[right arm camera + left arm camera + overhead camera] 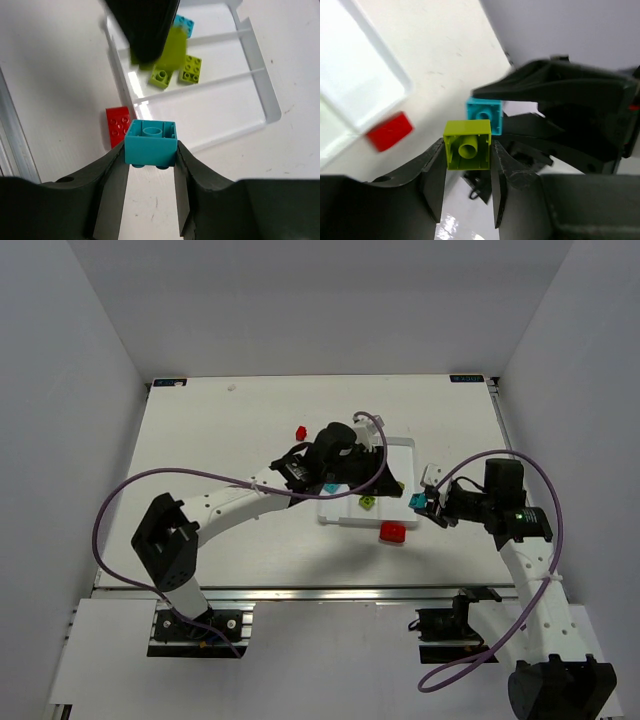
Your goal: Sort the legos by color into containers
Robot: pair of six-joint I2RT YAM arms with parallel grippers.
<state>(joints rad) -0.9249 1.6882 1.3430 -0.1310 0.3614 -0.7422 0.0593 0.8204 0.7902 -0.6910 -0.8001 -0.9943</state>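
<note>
Held cyan brick [150,144]: clamped between the jaws of the right gripper [150,156], studs down, hollow underside toward the wrist camera. It hangs over the bare table [220,430], just off the right near corner of the tray [272,107].

Held lime brick [468,146]: pinched between the jaws of the left gripper [468,159], underside tube facing the lens. In the top view this gripper sits above the tray.

Tray contents, from the right wrist view:
- middle compartment: two lime bricks [161,76], side by side and almost touching;
- compartment farthest from the red brick: one cyan brick [184,24];
- third compartment, on the side toward the red brick: I see nothing in it.

Outside the tray: near red brick [393,532] on the table just beside the tray's near edge, and far red brick [300,430] on the table beyond the tray, to the left.

Progress, my reading: about halfway. Three bricks are placed by colour and two are in hand. I judge lime belongs in the middle compartment and cyan with its mate. Both reds are untouched, and the bare compartment is presumably theirs.

Writing: I can read none on the bricks, tray or arms. A small dark strip [465,377] at the table's far right corner may be a label, but it is too small to read.
</note>
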